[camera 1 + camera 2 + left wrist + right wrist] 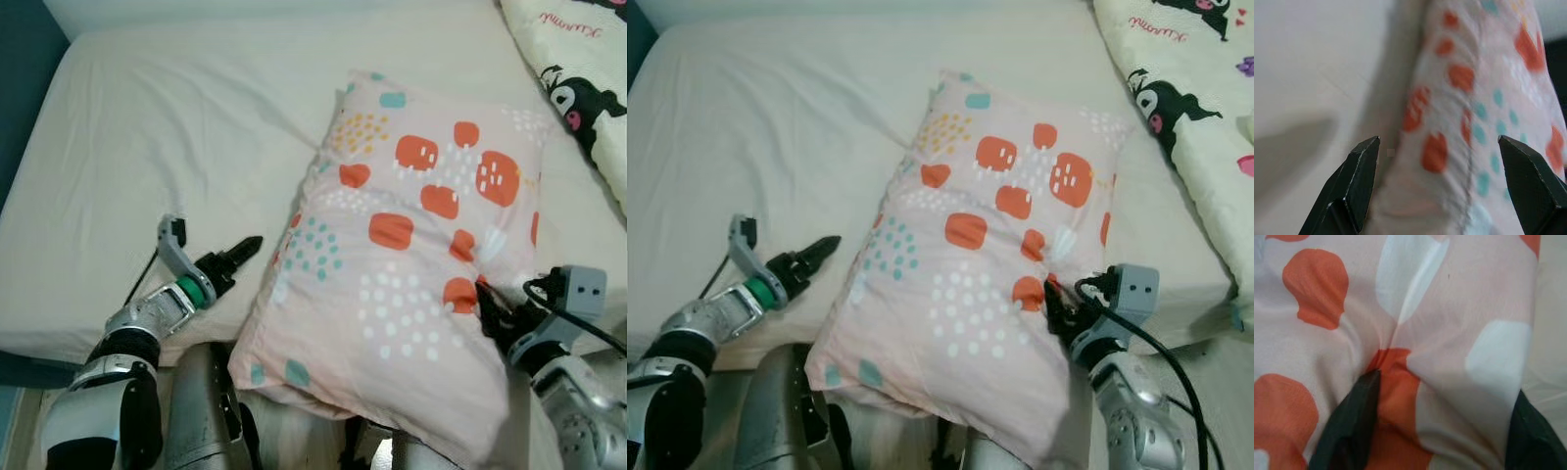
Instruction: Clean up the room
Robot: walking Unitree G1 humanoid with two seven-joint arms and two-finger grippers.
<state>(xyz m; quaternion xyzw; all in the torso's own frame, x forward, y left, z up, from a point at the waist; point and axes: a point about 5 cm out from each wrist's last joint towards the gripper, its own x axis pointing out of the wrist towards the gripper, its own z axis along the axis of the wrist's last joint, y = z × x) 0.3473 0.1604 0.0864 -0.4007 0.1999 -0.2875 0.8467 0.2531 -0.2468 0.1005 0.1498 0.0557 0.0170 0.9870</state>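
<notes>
**Soft pillow straddled on one side, open fingers waiting on the other**

The right gripper has its two black fingers dug into the pillow's right edge; the wrist view shows cloth bunched into a fold between them, but they are still wide apart, not clamped on the cover. The left gripper is spread wide, with a fingertip either side of the pillow's left edge in its wrist view, holding nothing and sitting just beside the fabric without touching it.

The pillow is pale pink with orange, teal and white spots. It lies tilted on the bed, its far end resting on the cream sheet and its near corner hanging over the bed's front edge toward the robot's body. A cartoon-print blanket lies at the right, near the pillow's far corner.

By its look the pillow is light, plump and floppy. It will sag and fold around any single hold, and the smooth cover may slide over the filling. A shallow pinch risks slipping off, so a deep bite of cover and filling at the side seams, one gripper on each edge, seems the safest way to lift it level.
</notes>
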